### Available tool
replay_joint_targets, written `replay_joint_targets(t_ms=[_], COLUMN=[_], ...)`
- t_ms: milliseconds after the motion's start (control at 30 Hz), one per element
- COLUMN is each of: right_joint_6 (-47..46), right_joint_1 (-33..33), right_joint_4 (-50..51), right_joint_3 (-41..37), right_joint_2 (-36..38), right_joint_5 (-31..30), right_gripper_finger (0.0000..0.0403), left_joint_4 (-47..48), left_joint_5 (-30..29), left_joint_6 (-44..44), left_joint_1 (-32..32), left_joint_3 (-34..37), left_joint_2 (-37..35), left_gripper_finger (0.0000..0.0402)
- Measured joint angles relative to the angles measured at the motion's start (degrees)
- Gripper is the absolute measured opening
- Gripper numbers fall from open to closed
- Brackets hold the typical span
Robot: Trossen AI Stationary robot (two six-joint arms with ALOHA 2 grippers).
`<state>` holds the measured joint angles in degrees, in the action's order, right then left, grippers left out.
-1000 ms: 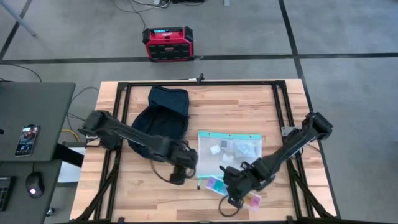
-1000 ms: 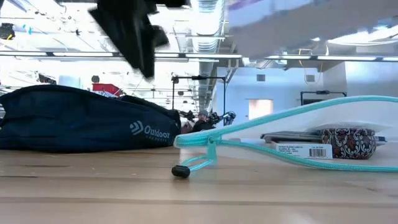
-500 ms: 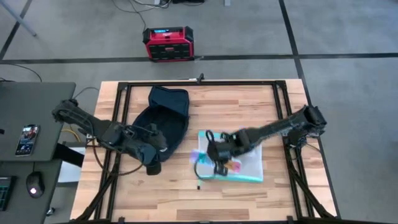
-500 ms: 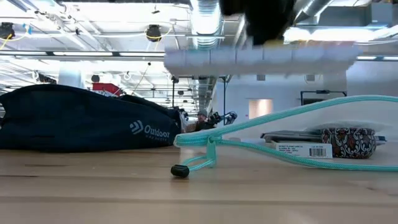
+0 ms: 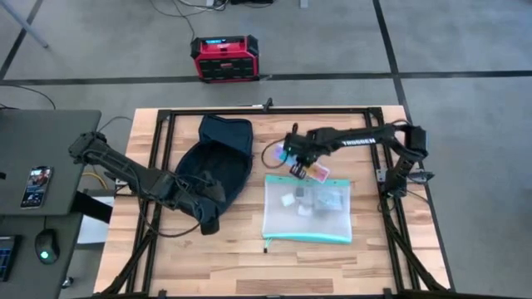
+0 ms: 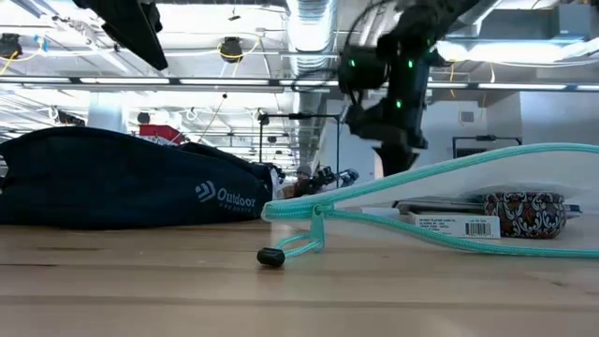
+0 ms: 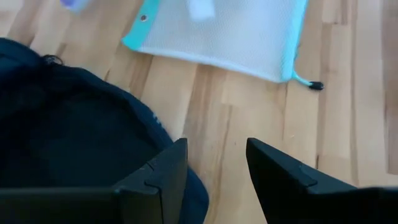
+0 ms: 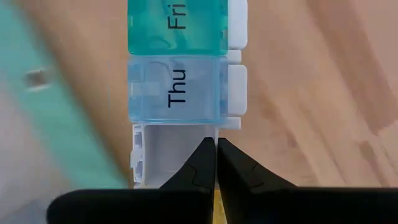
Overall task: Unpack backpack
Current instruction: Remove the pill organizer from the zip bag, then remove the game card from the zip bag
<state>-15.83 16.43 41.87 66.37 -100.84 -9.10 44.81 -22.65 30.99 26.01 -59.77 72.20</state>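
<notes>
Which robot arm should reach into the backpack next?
Probably the left. Its gripper hangs open right at the backpack, holding nothing. The right gripper is busy, shut on a pill organizer beyond the mesh pouch.

Floor [image 5: 465, 50]: grey concrete, crossed by dark lines. A red-black box [image 5: 223, 58] stands on the floor just beyond the table's far edge, cables near it. A grey desk [image 5: 41, 166] sits beside the table's left edge, carrying a phone [image 5: 35, 187], a mouse [image 5: 45, 247] and a keyboard corner [image 5: 7, 253]. Low view: open ceiling with a large silver duct [image 6: 307, 23], pipes, strip lights [image 6: 103, 81]; pale blue rear wall [image 6: 360, 140] with a lit doorway [image 6: 390, 161].
</notes>
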Motion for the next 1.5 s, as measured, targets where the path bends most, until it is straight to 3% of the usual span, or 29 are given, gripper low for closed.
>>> replay_joint_targets(t_ms=[133,300,433,567,733,867,1067,1267,1500], right_joint_6=[-0.6,-2.1,-3.3,-15.4,-39.2,-55.2,-73.5,-84.7,-88.7], right_joint_1=[3.5,5.7,3.1,-9.1,-34.4,-50.5,-62.5,-65.7,-62.5], right_joint_4=[0.0,0.7,4.6,5.9,0.1,-8.5,-19.1,-18.4,-0.9], right_joint_3=[-1.4,-0.5,0.8,0.9,1.0,0.9,0.9,2.3,4.8], right_joint_2=[0.0,0.9,8.8,19.2,24.5,20.2,6.9,-6.9,-11.0], right_joint_5=[1.3,7.3,7.7,7.7,-2.3,-7.0,-17.2,-18.3,-24.7], right_gripper_finger=[0.0017,0.0085,0.0142,0.0181,0.0203,0.0203,0.0191,0.0176,0.0162], left_joint_4=[-0.5,-3.6,-5.7,-7.6,-14.8,-21.4,-31.5,-38.8,-39.3], left_joint_5=[0.3,0.7,3.7,5.0,14.9,19.8,19.9,19.9,25.2], left_joint_6=[-1.4,-6.0,-9.3,-12.9,-21.0,-27.7,-34.2,-36.9,-36.1], left_joint_1=[-0.1,-0.9,-3.2,-6.8,-12.7,-15.3,-18.8,-22.1,-23.4], left_joint_3=[0.2,0.2,0.2,0.2,0.1,0.1,0.1,0.0,0.0], left_joint_2=[0.0,0.0,0.0,0.2,4.7,10.2,18.3,24.2,28.0], left_gripper_finger=[0.0149,0.0149,0.0149,0.0149,0.0149,0.0149,0.0149,0.0149,0.015])
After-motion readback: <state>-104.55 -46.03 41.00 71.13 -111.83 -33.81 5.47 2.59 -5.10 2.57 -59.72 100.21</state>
